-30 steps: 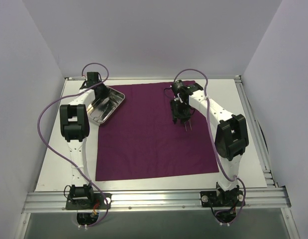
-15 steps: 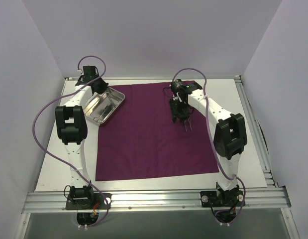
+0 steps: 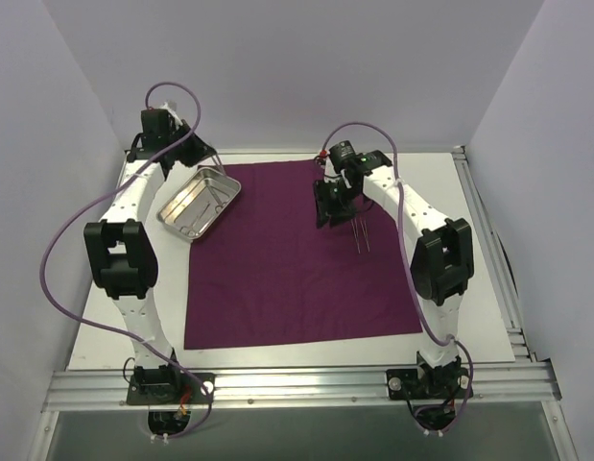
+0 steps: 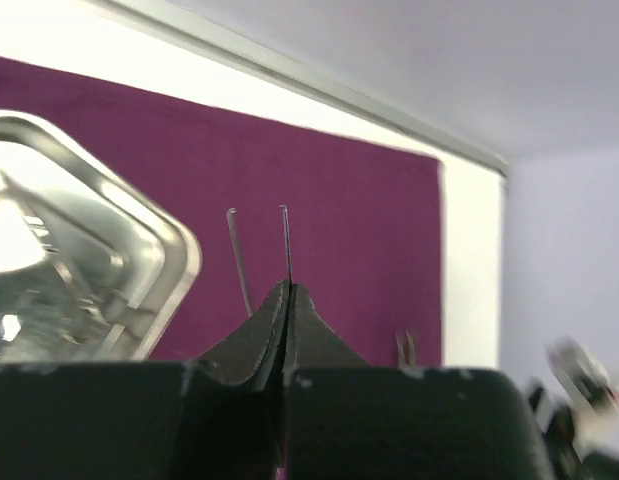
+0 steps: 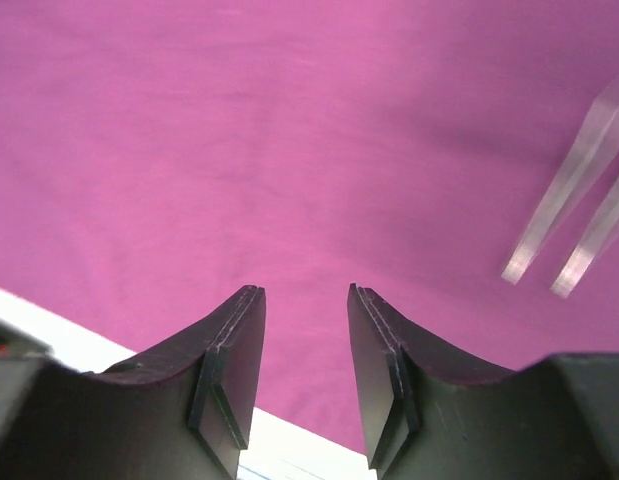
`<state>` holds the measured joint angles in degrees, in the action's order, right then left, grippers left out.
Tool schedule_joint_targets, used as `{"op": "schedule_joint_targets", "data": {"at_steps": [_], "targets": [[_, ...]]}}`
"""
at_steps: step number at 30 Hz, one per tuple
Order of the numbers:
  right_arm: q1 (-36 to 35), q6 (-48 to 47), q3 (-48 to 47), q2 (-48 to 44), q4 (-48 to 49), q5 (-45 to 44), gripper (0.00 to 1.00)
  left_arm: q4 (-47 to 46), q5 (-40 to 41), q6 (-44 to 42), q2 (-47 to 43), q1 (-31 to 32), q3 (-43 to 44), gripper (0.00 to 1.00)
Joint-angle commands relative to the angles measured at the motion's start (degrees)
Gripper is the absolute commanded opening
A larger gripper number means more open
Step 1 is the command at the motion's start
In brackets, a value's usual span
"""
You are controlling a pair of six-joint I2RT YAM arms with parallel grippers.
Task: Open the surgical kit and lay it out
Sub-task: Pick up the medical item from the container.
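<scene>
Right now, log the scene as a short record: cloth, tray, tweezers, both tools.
cloth: spread flat on the table
tray: at the cloth's far-left corner, overlapping its edge; looks empty from above
tweezers: lying on the cloth's far-right part, gripped by nothing
left tool: shut, raised near the tray
right tool: open, empty, over the cloth beside the tweezers

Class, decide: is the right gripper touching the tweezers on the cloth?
Apart. The right wrist view shows the open right gripper empty, with bare cloth between it and the tweezers.
</scene>
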<state>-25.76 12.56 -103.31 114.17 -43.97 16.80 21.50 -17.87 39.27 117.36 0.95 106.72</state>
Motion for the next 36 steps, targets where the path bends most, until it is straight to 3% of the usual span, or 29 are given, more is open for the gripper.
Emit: {"op": "schedule_joint_targets", "data": {"at_steps": [1, 5, 11, 15, 18, 21, 25, 30, 36], "targets": [[0.4, -2.4, -2.3, -1.0, 2.6, 13.4, 0.4, -9.7, -19.1, -1.9, -8.1, -0.2, -5.3, 0.02], [0.4, -1.8, -4.5, -0.5, 7.3, 26.0, 0.46, -20.2, -30.8, 1.1, -12.4, 0.2, -13.4, 0.02], [0.4, 2.6, -6.6, -1.2, 14.8, 35.0, 0.51, -36.3, -43.3, 9.4, -17.5, 3.2, -24.4, 0.02], [0.1, 8.4, -1.4, -5.7, 25.1, 40.0, 0.63, -42.3, -44.0, 14.4, -20.3, 4.8, -29.8, 0.02], [-0.2, 9.2, 0.3, -6.1, 26.4, 41.0, 0.64, -49.1, -44.4, 18.4, -21.4, 6.5, -33.2, 0.02], [-0.8, 8.6, 0.9, -6.7, 26.7, 42.3, 0.64, -59.5, -44.2, 27.9, -21.3, 7.6, -36.4, 0.02], [-1.0, 13.7, 5.0, -8.9, 34.3, 46.0, 0.63, -70.0, -43.7, 34.4, -20.4, 8.8, -38.2, 0.02], [-1.1, 23.5, 11.6, -12.1, 49.5, 49.3, 0.62, -72.5, -43.7, 36.6, -19.6, 9.9, -38.1, 0.02], [-1.7, 23.7, 12.3, -11.8, 50.3, 50.2, 0.57, -74.0, -43.6, 37.9, -19.3, 10.3, -38.1, 0.02]]}}
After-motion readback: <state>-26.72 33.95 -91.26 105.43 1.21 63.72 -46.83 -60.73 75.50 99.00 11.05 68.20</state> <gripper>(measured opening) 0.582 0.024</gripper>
